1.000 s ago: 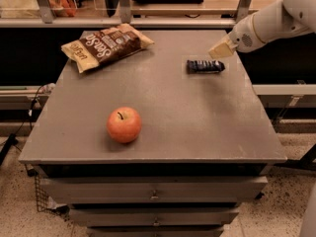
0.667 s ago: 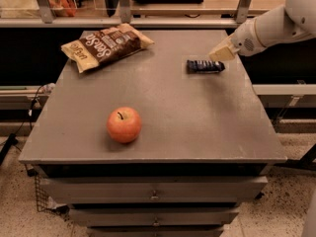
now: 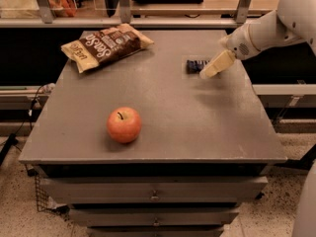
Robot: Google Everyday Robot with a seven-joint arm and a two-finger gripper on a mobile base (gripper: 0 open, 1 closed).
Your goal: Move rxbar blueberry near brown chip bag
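Observation:
The rxbar blueberry (image 3: 195, 65) is a small dark navy bar lying flat at the right rear of the grey table (image 3: 163, 127). The brown chip bag (image 3: 106, 46) lies flat at the rear left, dark brown in the middle with tan ends and white script. My gripper (image 3: 208, 71), with cream-coloured fingers, reaches in from the right on a white arm. It hangs just over the right end of the bar and covers part of it.
A red-orange apple (image 3: 124, 124) stands at the front middle of the table. Metal rails and shelving run behind the table's far edge. Drawers sit under the tabletop.
The gripper has moved left and down from beside the bar's right end until it hangs over it. The bar, bag and apple have not moved.

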